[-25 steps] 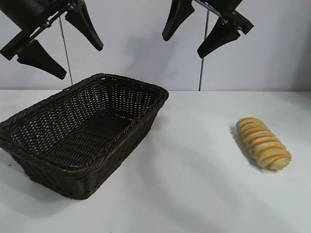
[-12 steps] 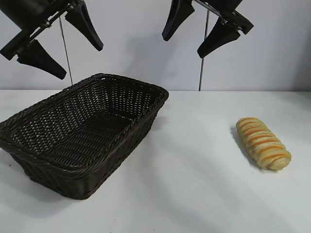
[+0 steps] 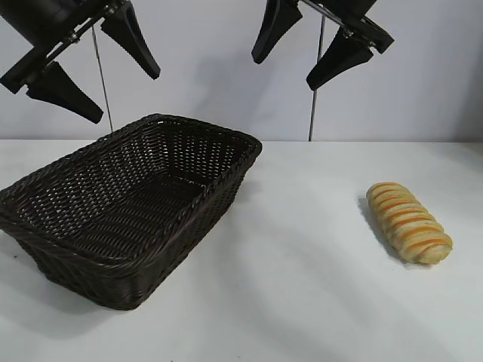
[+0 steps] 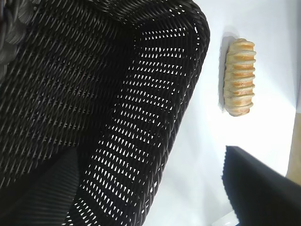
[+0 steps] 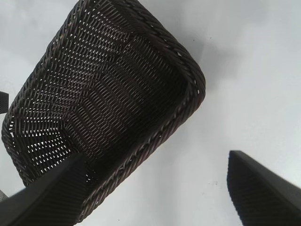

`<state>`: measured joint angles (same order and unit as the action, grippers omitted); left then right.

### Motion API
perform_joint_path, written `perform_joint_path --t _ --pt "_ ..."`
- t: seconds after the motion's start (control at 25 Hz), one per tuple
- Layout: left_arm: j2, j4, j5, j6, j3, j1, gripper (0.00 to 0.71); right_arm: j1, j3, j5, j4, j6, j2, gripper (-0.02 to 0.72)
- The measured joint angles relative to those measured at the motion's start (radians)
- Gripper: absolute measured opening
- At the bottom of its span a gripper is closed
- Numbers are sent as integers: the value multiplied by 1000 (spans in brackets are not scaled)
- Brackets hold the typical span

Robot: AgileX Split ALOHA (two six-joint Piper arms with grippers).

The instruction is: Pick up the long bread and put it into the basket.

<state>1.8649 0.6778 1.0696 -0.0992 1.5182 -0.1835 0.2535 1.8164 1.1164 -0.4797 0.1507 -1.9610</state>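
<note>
Dark brown wicker forms the basket [image 3: 132, 207], which sits on the white table [image 3: 302, 302] with its braided rim and sloping sides showing, nothing inside it. High above the basket's near-left part hangs the left gripper [image 3: 90, 72], its two black fingers spread wide apart and holding nothing. From that arm's wrist camera the basket [image 4: 94, 108] fills most of the view beneath the gripper, and the long bread [image 4: 239, 77] lies beyond the basket's rim on bare table. The right gripper [image 3: 306, 53] hangs equally high, above the stretch of table just past the basket's far right corner, and its fingers are also spread wide with nothing between them. Its wrist camera looks down on the basket [image 5: 108, 103] and the white surface beside it; the loaf does not show there. The long bread [image 3: 409, 222] rests flat on the table below the right gripper and off to its outer side, well apart from the basket, ridges up, one end pointing toward the back wall and the other toward the table's front.
</note>
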Motion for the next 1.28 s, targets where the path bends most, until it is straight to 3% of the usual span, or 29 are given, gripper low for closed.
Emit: perform_joint_path --t 0.36,0.64,0.84,1.08,1.28 --pt "0 -3 132 1 13 -1 604 0 0 4 1 0 0 590" --pt "-64 -72 142 19 -9 -51 604 0 0 18 9 0 0 590" --pt "-157 -146 151 130 -33 -56 604 0 0 18 11 0 0 590" --pt "-310 -197 119 255 -180 -56 604 0 0 20 12 0 0 590" --pt "-446 -221 -8 427 -382 -56 604 0 0 21 12 0 0 590"
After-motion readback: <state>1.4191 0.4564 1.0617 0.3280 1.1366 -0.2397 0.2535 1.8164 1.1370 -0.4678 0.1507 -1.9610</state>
